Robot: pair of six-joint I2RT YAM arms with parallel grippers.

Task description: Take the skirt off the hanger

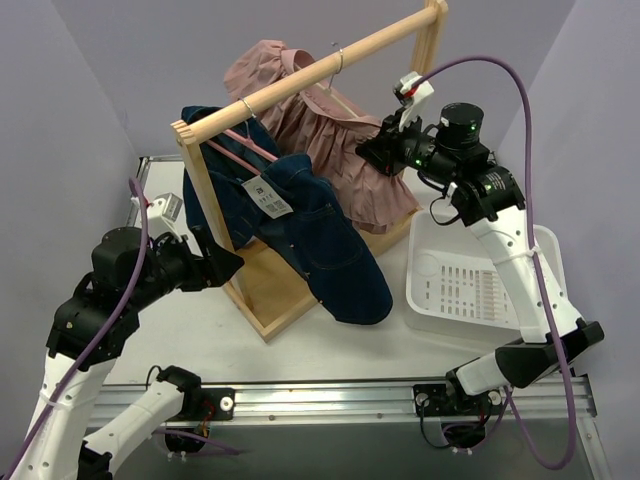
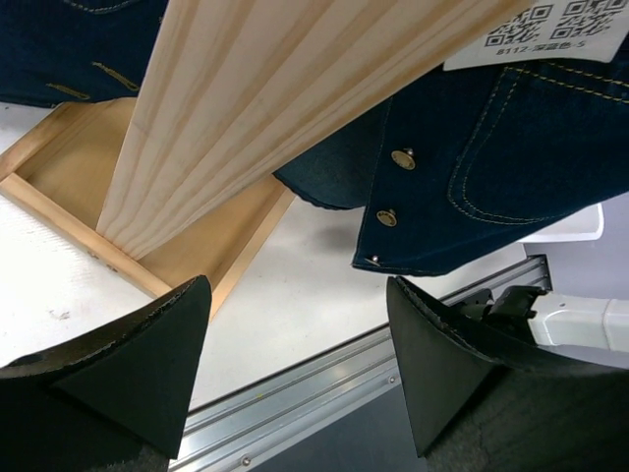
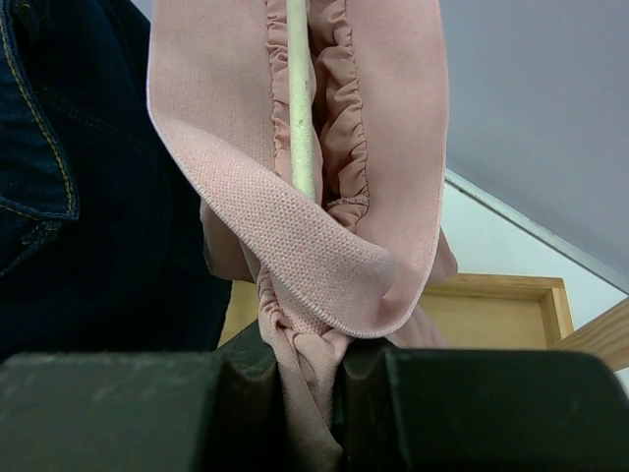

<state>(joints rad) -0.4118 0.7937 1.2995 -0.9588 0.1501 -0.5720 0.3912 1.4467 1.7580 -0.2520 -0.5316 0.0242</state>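
**Reference landmark:** the rack rail (image 1: 380,42). All positions below are given relative to it.

**1. Location of the work item.** The skirt (image 1: 335,150) hangs beneath the rack rail on the hanger (image 3: 300,98). The hanger's hook sits over the far half of the rail. The denim garment (image 1: 325,245) hangs from the same rail, nearer its front end.

**2. Tool state.** The right gripper (image 3: 313,383) is on the right side of the rail. It is clamped on a fold of the skirt just below the elastic waistband (image 3: 295,246), and pink fabric fills the gap between its jaws. The left gripper (image 2: 295,364) is on the left side of the rail, near the front post. Its jaws are apart and hold nothing.

**3. Controlling relation.** In the right wrist view, the hanger's cream limb runs straight away from the jaws, so its long axis lies in line with the gripper's reach. The waistband crosses over the near end of this limb. In the top view, the skirt's wide axis crosses the rail, with one end pointing toward the right gripper. The right arm is therefore the nearer one. The left arm is well apart from the skirt, with the denim garment between them.

**4. Assessment.** The pull should probably follow the limb's axis, back toward the right gripper and away from the rail. This would let the waistband slip off the end rather than swing the hanger. The frames do not show whether the far side of the waistband is free.
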